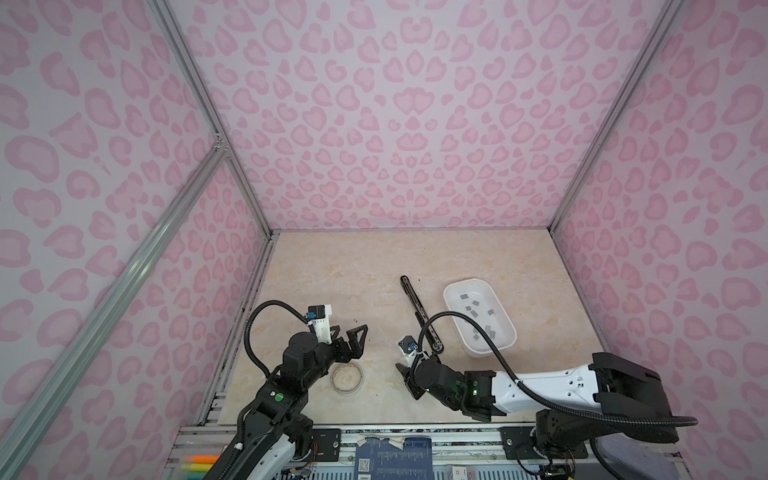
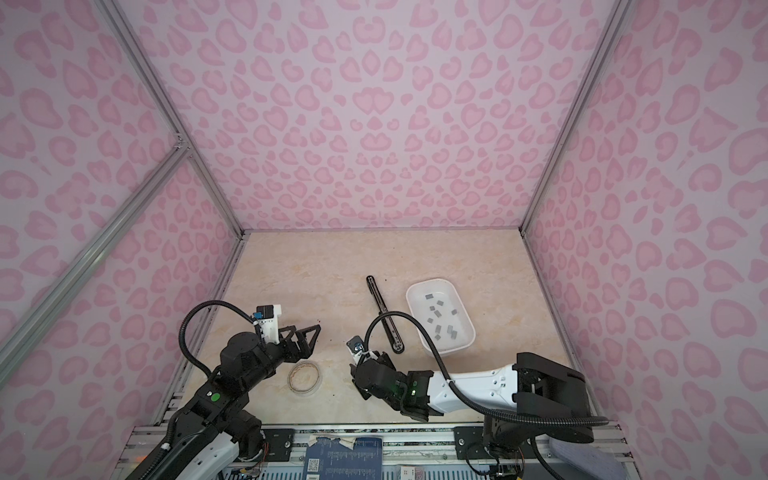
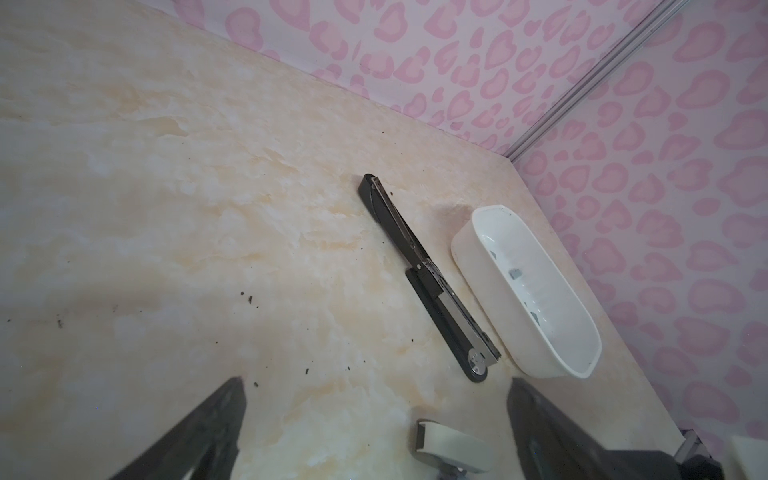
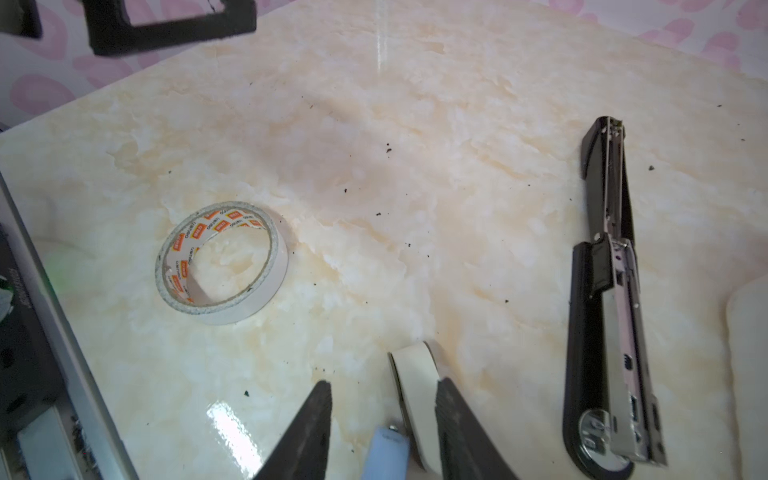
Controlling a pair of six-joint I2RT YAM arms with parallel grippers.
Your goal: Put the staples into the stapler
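While left fingers (image 3: 540, 424) are gaping empty & right fingers (image 4: 457, 428) hanging half-spread, staples (image 1: 473, 312) are risking scattering w/ sloppy pinch

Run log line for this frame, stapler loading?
stapler open flat on table | staples in white tray | left fingers open, empty | right fingers near stapler, grip unclear
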